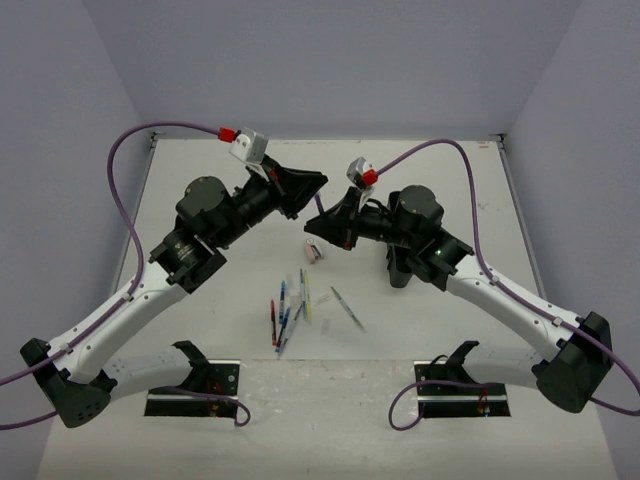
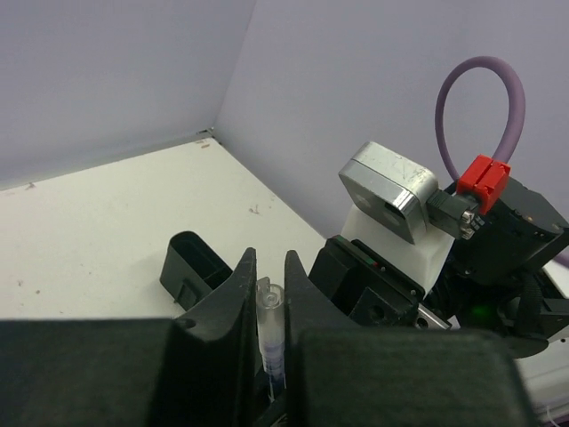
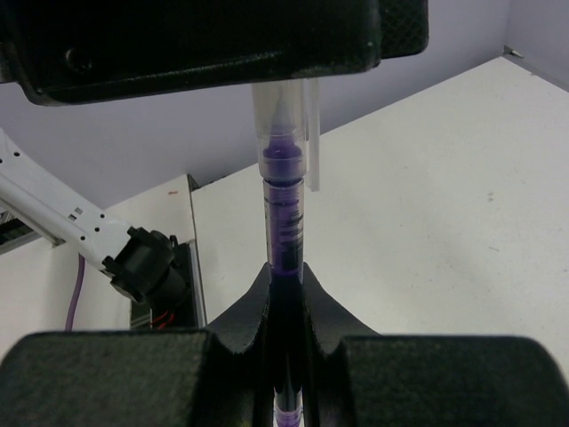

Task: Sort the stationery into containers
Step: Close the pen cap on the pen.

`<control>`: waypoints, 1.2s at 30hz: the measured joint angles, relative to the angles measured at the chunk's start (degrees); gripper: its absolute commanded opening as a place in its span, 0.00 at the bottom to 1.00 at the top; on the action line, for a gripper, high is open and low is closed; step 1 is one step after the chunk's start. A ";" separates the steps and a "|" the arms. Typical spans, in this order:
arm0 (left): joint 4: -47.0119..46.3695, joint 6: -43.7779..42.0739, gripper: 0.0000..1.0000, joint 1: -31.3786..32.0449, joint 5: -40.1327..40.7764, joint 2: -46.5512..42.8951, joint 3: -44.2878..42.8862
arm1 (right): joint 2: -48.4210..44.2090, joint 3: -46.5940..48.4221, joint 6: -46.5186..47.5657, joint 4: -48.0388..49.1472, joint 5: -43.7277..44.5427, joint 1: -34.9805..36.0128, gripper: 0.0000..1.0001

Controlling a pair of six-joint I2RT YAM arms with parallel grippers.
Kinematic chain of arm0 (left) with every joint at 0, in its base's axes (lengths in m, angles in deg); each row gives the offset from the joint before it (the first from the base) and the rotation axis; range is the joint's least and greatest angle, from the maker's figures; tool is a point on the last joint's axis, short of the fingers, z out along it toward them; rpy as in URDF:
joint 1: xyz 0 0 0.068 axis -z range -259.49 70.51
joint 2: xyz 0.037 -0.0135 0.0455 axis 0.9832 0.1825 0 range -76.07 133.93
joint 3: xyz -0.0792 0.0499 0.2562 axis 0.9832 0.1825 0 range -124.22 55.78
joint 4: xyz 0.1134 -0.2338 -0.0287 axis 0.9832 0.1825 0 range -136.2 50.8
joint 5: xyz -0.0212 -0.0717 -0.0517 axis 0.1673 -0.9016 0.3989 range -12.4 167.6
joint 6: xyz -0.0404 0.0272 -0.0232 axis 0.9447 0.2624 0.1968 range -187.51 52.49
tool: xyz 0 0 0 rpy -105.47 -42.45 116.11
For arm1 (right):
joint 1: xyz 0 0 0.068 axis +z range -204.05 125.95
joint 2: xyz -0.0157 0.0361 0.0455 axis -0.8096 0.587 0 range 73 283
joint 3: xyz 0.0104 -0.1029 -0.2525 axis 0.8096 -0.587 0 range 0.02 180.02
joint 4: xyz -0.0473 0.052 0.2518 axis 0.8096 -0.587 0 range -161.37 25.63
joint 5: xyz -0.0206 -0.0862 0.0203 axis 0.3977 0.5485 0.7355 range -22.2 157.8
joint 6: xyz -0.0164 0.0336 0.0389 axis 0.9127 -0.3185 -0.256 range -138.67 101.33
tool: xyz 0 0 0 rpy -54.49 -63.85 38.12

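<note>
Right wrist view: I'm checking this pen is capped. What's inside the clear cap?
Through the clear cap show the pointed tip and purple front of the pen. The cap's far end is hidden by the left gripper.

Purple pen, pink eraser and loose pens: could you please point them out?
purple pen point(image 3: 283, 213), right wrist view, on its barrel.
pink eraser point(image 1: 314, 253), top view, on its middle.
loose pens point(image 1: 283, 300), top view, on a blue one.
</note>
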 measured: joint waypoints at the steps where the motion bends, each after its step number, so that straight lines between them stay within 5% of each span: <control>1: -0.04 -0.01 0.00 0.02 -0.04 0.01 0.00 | -0.01 0.00 0.04 -0.06 -0.03 0.00 0.00; 8: -1.43 0.60 0.00 -0.06 -0.77 -0.08 0.57 | -0.01 1.19 0.00 -1.71 0.00 -0.02 0.00; 15: -13.41 4.11 0.00 -0.83 -2.45 -2.52 8.24 | 0.04 4.52 -0.53 -6.68 -0.01 0.46 0.00; 29: -31.81 7.54 0.00 -1.43 2.00 -3.74 13.22 | 9.21 26.51 0.06 -23.20 -5.78 0.37 0.00; 36: -40.02 9.76 0.00 -1.43 2.31 -3.07 19.11 | 11.33 29.40 0.17 -29.89 -7.15 0.25 0.00</control>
